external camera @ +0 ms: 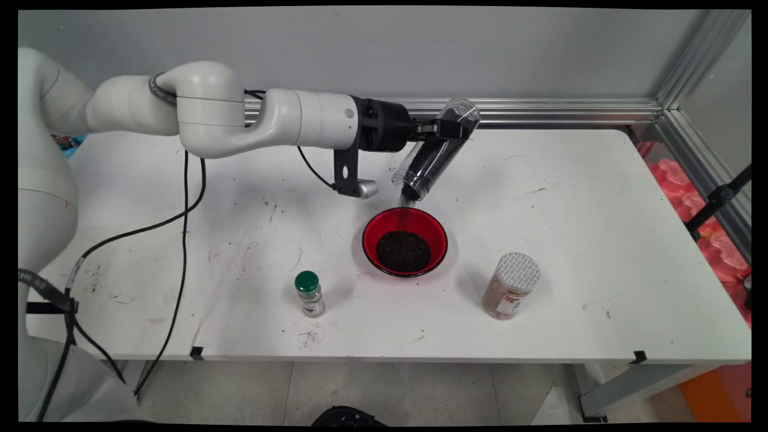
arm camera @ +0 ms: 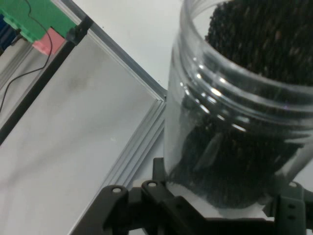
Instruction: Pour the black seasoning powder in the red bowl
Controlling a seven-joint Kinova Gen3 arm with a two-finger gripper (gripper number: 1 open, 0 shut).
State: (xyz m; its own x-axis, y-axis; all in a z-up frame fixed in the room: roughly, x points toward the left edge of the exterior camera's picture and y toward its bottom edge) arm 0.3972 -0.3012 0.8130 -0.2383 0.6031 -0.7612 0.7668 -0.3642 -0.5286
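Near the centre of the frame, the gripper (external camera: pixel 433 128) is holding a clear jar (external camera: pixel 437 150) tipped mouth-down, and a thin stream of dark granules (external camera: pixel 407 203) is falling from its mouth into the red bowl (external camera: pixel 405 241) just below, which is already carrying a dark heap in its middle. The stream is landing on the heap in the bowl's middle, but, as I judge it, a larger drift of the arm or a steeper tilt could be sending grains over the edge onto the worktop (external camera: pixel 588 198); a sudden rush from the still well-filled jar could also be overfilling the bowl. The jaws are closing narrowly on the jar's body, gripping it from both sides. A green-capped shaker (external camera: pixel 309 293) and a white-lidded spice jar (external camera: pixel 511 285) are standing lower in the frame, well apart from the pour.
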